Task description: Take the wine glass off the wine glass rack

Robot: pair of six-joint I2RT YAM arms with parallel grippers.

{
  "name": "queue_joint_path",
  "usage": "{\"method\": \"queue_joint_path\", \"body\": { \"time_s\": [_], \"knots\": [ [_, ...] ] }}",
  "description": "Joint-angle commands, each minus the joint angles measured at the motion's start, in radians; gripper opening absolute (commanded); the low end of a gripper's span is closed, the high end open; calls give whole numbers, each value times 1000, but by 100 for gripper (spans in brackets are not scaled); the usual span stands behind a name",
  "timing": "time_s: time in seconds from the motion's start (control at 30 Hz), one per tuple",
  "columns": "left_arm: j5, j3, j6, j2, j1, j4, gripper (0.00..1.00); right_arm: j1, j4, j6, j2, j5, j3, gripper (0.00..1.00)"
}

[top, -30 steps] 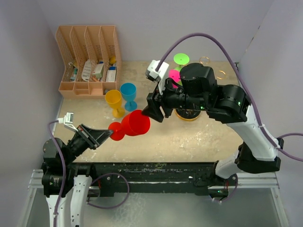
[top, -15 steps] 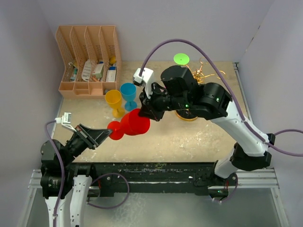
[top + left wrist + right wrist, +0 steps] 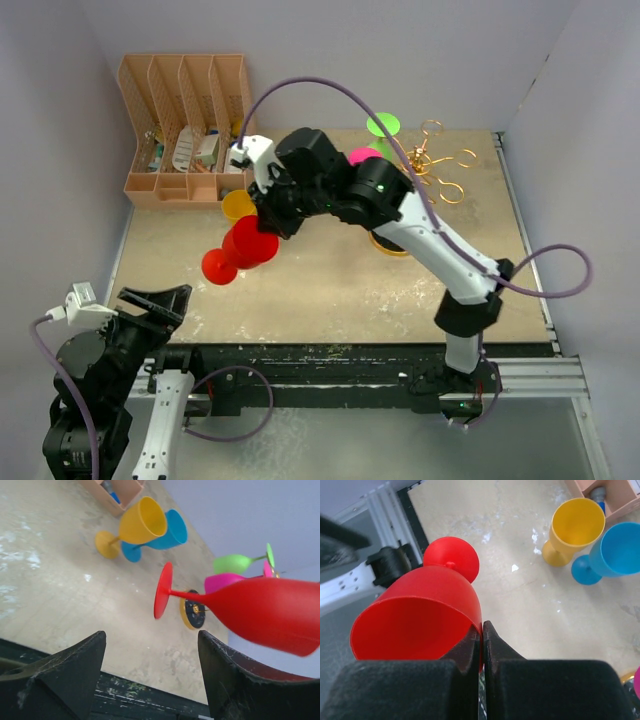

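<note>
peach plastic slotted organiser (image 3: 185,130): far-left corner of table (image 3: 330,290) | gold wire wine glass rack (image 3: 424,158): far edge, right | red plastic wine glass (image 3: 245,240): above left half, before organiser

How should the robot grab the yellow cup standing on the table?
Probably by the rim of the yellow plastic wine glass, from above: it stands upright, mouth open, so one finger fits inside. Choose the side away from the blue plastic wine glass, which stands close beside it.
</note>
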State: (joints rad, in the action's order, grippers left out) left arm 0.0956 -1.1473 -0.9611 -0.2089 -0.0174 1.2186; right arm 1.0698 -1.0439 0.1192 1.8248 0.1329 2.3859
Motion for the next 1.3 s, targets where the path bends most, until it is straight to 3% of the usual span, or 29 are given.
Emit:
{"method": "queue_joint_path", "body": {
  "time_s": [0.0, 0.13, 0.3, 0.53, 1.27],
  "knots": [
    [-138, -30, 57, 10, 2, 119, 77, -14, 0, 47, 183, -67, 189, 0],
    [-115, -23, 66, 7, 2, 135, 76, -15, -3, 72, 370, -66, 335, 0],
    [-122, -32, 104, 7, 2, 150, 76, -14, -24, 97, 495, -157, 351, 0],
    [-111, 2, 117, 5, 2, 143, 75, -20, -43, 99, 520, -274, 315, 0],
    [-102, 48, 124, -1, 2, 120, 75, -71, 15, 107, 619, -253, 304, 0]
  ]
}}
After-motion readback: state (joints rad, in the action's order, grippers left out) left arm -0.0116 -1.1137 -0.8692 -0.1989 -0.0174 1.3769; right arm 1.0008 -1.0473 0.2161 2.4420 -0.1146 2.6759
